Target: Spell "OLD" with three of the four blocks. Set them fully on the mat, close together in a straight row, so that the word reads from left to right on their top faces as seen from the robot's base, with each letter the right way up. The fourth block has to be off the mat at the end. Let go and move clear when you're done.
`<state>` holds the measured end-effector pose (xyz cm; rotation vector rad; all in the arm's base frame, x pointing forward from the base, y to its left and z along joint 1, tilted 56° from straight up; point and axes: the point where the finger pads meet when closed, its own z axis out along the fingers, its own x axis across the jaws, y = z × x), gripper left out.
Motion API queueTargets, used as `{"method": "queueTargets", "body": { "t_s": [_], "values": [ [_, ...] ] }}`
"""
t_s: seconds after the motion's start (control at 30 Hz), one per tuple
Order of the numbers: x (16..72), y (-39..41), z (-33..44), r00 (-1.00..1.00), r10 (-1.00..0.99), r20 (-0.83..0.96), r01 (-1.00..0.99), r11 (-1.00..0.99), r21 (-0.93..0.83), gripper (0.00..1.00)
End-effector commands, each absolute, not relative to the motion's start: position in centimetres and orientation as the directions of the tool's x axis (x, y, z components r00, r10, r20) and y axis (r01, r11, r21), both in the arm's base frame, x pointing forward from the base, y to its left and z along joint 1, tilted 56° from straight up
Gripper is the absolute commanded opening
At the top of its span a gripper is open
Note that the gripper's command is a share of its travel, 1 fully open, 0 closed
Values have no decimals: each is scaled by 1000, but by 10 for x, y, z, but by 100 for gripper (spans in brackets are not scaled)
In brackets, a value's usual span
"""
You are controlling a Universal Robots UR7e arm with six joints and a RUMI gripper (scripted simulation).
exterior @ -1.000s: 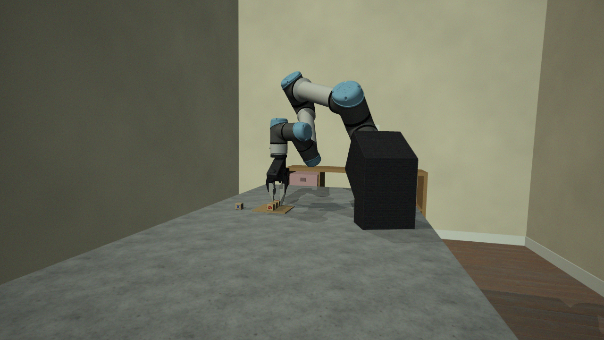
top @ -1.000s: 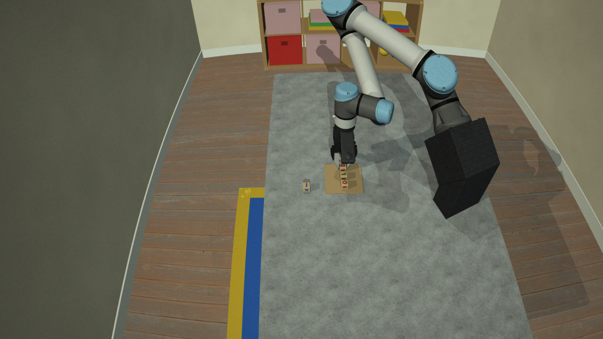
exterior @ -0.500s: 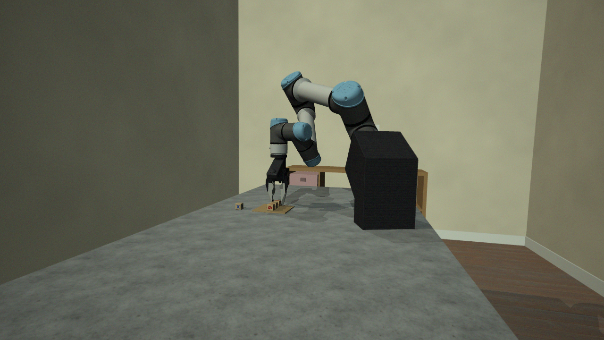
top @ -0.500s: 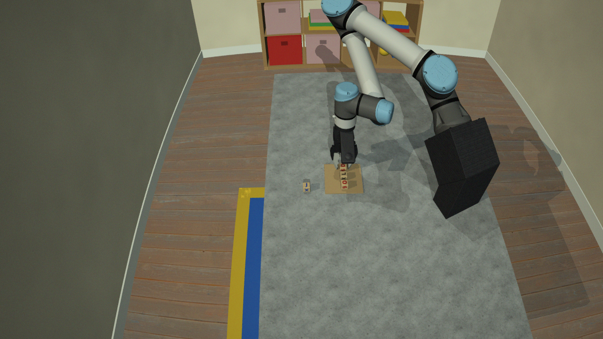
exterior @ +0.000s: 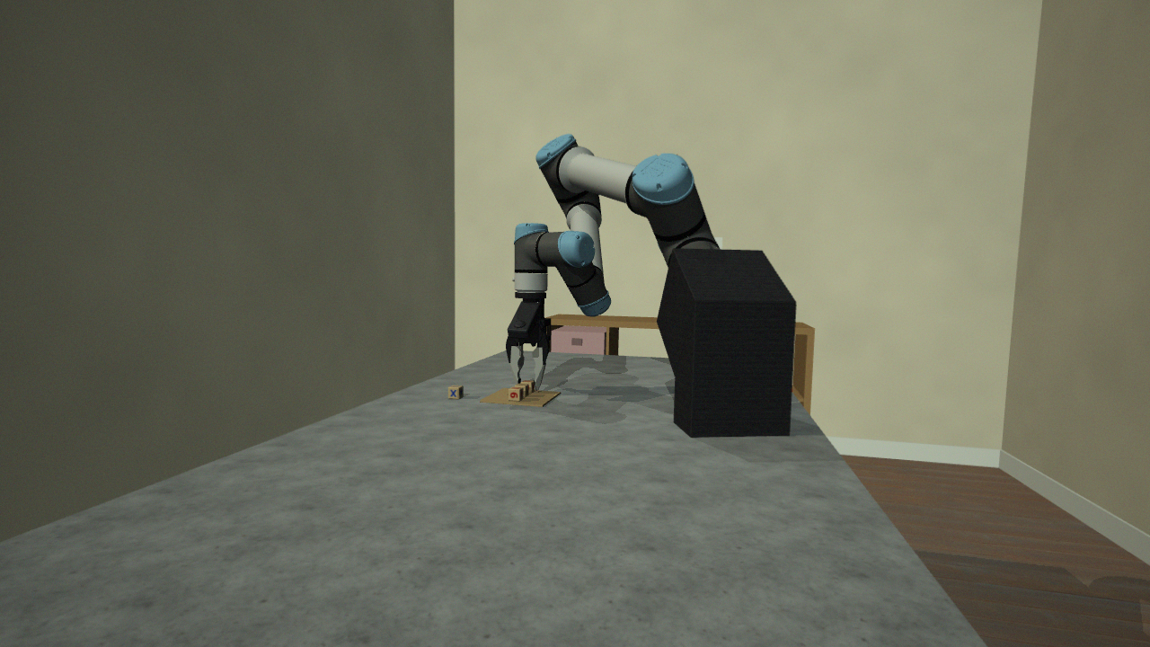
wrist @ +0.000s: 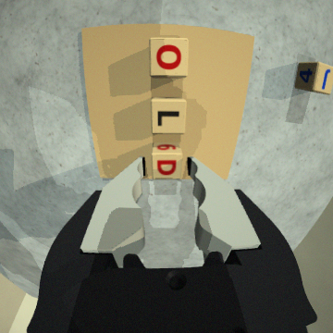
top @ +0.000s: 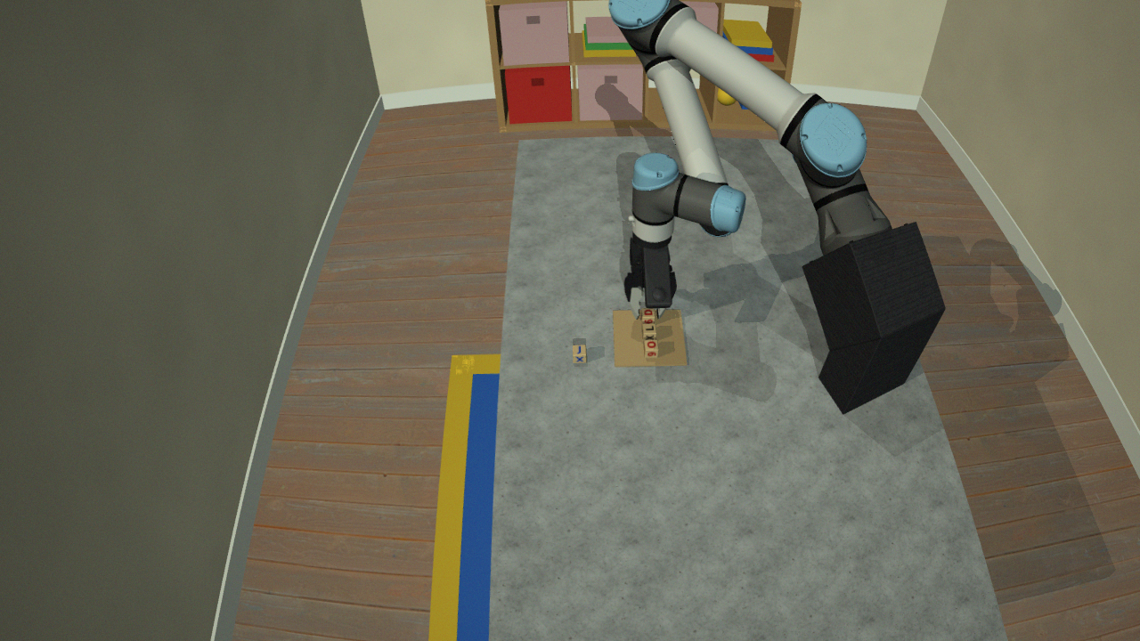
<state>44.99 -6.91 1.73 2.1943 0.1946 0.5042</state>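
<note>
In the wrist view's lower centre, the RUMI two-jaw gripper (top: 647, 312) (exterior: 528, 385) (wrist: 166, 158) stands parted around the red-lettered D block (top: 647, 313) (exterior: 528, 385) (wrist: 166, 166), with visible gaps either side.

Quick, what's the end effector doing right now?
End effector: open, fingers either side of the D block, not gripping it.
</note>
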Motion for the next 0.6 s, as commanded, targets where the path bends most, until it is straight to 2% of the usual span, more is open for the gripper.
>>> {"method": "queueTargets", "body": {
  "t_s": [0.0,0.57],
  "values": [
    [446,-62,23,906,309,288,-36,-624,781,25],
    [422,-21,54,906,309,288,-36,-624,781,25]
  ]
}}
